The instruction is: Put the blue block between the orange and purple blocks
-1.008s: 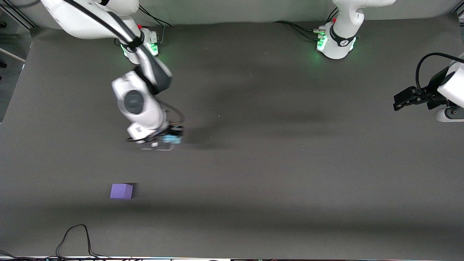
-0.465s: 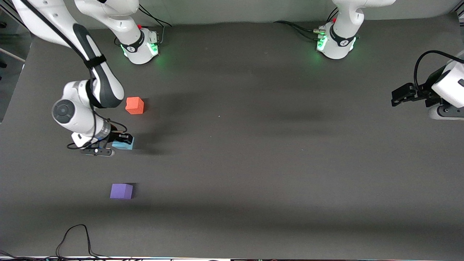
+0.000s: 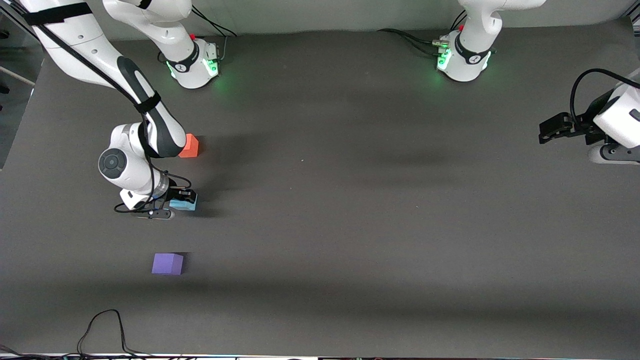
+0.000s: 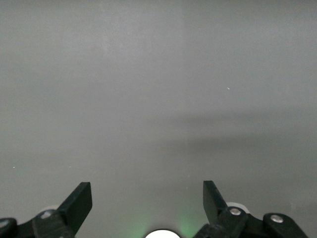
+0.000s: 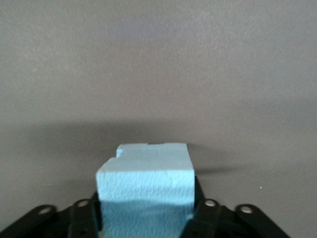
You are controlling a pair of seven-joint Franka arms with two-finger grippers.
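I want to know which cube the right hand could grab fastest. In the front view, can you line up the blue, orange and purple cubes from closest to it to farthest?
1. Blue cube: between the right hand's fingers, on the table.
2. Orange cube: farther from the front camera, partly hidden by the arm.
3. Purple cube: nearer the front camera, alone.

High front camera faces bases; wrist cameras look onto table [image 3: 350, 200], only the right one close

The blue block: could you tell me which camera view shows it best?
The right wrist view: the blue block fills the foreground between the right gripper's fingers. The front view shows only a sliver beside the arm; the left wrist view shows none.
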